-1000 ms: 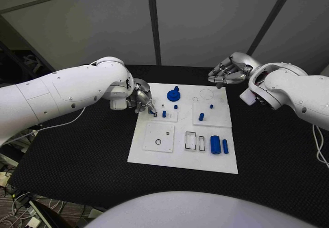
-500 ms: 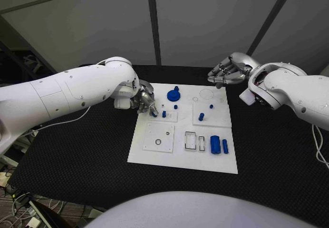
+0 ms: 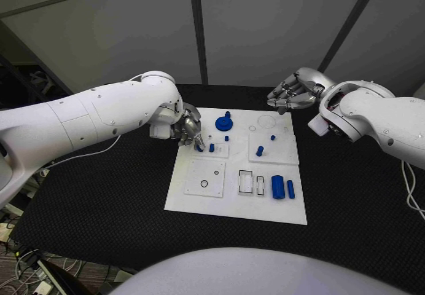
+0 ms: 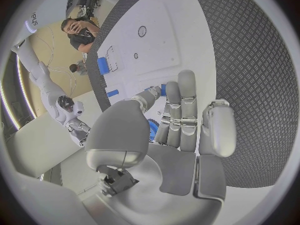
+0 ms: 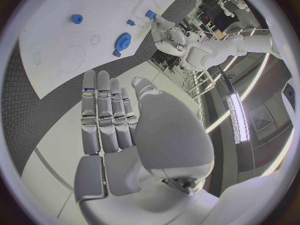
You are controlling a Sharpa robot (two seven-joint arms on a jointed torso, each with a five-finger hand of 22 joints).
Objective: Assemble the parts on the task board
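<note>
The white task board [image 3: 237, 209] lay mid-table with a blue gear [image 3: 224, 123] at its far edge, small blue pegs [image 3: 260, 150] standing further in and a blue cylinder [image 3: 278, 187] lying near its right side. The left hand [image 3: 188, 130] hung over the board's far left edge, one finger folded apart from the others, holding a small peg. The right hand [image 3: 293, 93] hovered beyond the far right corner over the black table [image 3: 106, 196], well apart from the parts, fingers loosely curled on nothing.

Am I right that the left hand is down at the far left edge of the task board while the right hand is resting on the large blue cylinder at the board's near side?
Not quite. The left hand is at the far left edge of the task board, but the right hand hovers beyond the board's far right corner, fingers apart and empty. The large blue cylinder lies untouched at the near side, as the head view shows.
</note>
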